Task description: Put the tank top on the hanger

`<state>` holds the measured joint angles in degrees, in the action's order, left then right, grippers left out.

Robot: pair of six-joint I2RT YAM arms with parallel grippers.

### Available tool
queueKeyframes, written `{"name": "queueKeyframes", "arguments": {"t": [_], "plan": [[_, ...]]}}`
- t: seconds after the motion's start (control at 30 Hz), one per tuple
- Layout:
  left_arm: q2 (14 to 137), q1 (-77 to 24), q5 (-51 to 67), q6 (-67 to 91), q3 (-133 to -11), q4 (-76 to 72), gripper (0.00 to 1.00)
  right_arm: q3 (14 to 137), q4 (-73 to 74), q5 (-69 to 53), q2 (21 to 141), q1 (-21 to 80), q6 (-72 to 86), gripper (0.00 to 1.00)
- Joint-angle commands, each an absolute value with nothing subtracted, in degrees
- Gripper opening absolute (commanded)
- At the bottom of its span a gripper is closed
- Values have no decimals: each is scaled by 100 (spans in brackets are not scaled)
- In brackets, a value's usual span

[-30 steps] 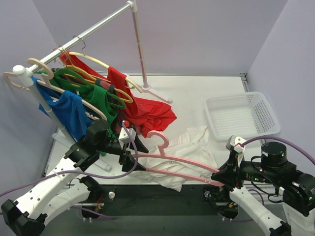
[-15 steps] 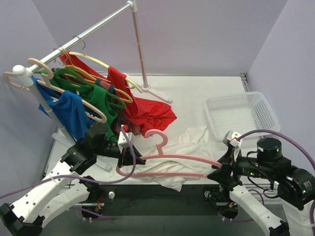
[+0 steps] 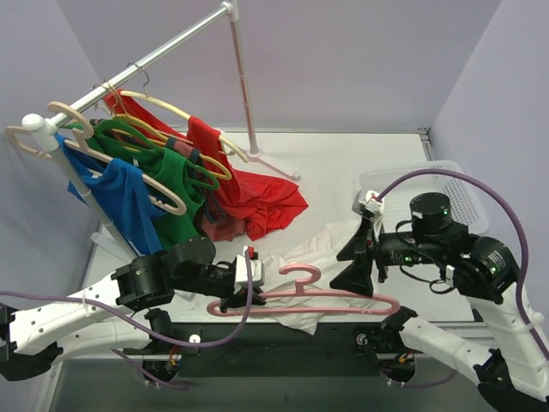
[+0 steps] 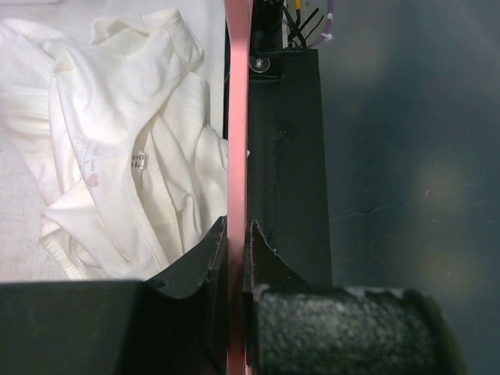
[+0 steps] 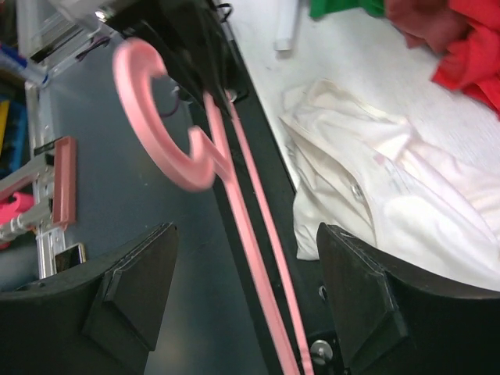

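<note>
Two jobs: left gripper [image 4: 234, 226] pinches the hanger [image 4: 237, 117] just beside the tank top [image 4: 117, 141]; right gripper [image 5: 246, 234] is spread, so we shd grab the hook w/ it.

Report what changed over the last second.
The right gripper released the hanger and lifted away, open. The left gripper closed on its end and drew the hanger toward the near edge. The tank top and hung clothes stayed put.

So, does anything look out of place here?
The red shirt sags off the rack onto the table. The tank top lies crumpled, one corner over the table's near edge. The hanger is gripped at one end only, by the left gripper.
</note>
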<state>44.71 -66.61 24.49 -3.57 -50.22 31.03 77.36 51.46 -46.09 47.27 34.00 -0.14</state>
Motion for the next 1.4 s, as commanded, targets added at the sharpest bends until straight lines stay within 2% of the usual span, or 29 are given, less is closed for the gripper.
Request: {"name": "queueKeyframes", "arguments": {"t": [0.0,0.1,0.23,0.4,0.5,0.63,0.67,0.7,0.73,0.77,0.8,0.97,1.0,1.03,1.07,1.1,1.2,1.37], "plan": [[4789,-7040,1582,-27,-5528,2752,0,7805,4307,-4204,5080,4469,54,73],[4895,-7215,1451,158,-5590,2655,0,7612,4307,-3580,5212,5340,-306,73],[4782,-7304,1433,316,-5459,2426,0,7182,4061,-3270,5160,5931,-509,73],[4457,-7312,1529,580,-5221,2067,0,6750,3753,-3199,5106,6240,-650,72],[4272,-7312,1538,729,-5089,1995,0,6697,3744,-3190,5194,6337,-677,68],[4122,-7313,1512,826,-5010,2083,0,6829,3727,-3296,5308,6398,-703,53],[4096,-7313,1503,835,-5001,2109,0,6916,3744,-3322,5343,6407,-721,40],[4052,-7312,1494,844,-5001,2153,0,6952,3744,-3357,5370,6416,-729,33],[4034,-7321,1485,844,-4992,2171,0,6978,3744,-3366,5379,6425,-747,15],[4017,-7321,1459,861,-5010,2188,0,6987,3744,-3358,5370,6434,-756,3],[3990,-7313,1442,870,-5010,2223,0,7005,3744,-3262,5353,6486,-791,0],[3911,-7321,1179,1125,-5001,2232,0,7066,3902,-2849,5239,6636,-817,0],[3885,-7313,1134,1221,-4975,2232,3,7136,3955,-2735,5177,6662,-739,0],[3859,-7321,1029,1457,-4940,2250,14,7189,4129,-2490,5151,6662,-703,0],[3806,-7304,933,1589,-4922,2328,44,7259,4244,-2400,5124,6662,-694,0],[3771,-7304,723,1713,-4896,2381,55,7451,4376,-2295,5081,6662,-581,0],[3499,-7304,188,2196,-4747,2619,79,7733,5008,-1961,5106,6671,-335,0],[2753,-7295,-816,3425,-4343,3172,92,7779,5581,-1627,4949,6662,270,0]]}}
